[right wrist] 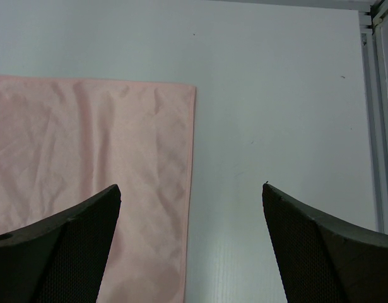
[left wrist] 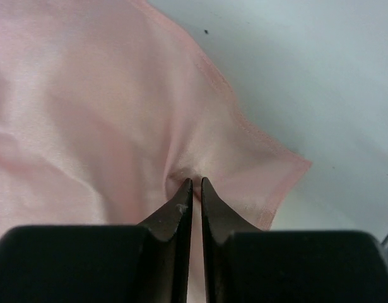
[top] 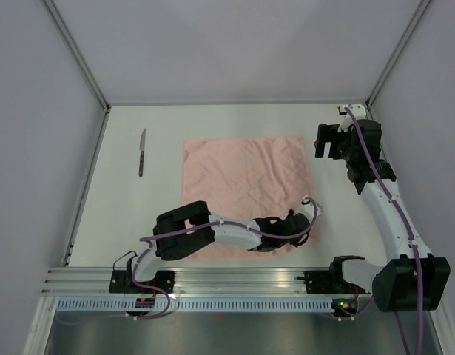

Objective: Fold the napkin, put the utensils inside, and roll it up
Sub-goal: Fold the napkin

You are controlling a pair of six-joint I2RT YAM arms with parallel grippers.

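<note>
The salmon-pink napkin lies spread flat in the middle of the white table. My left gripper reaches across to the napkin's near right corner. In the left wrist view the left gripper is shut on a pinched ridge of the napkin, which puckers at the tips just inside the corner. My right gripper hovers open by the cloth's far right corner. Seen from its own wrist, the right gripper straddles the right edge of the napkin with nothing between its fingers. A knife lies apart at the far left.
Aluminium frame posts and a rail border the table on the left. White walls enclose the back and sides. The frame rail runs close to the right of my right gripper.
</note>
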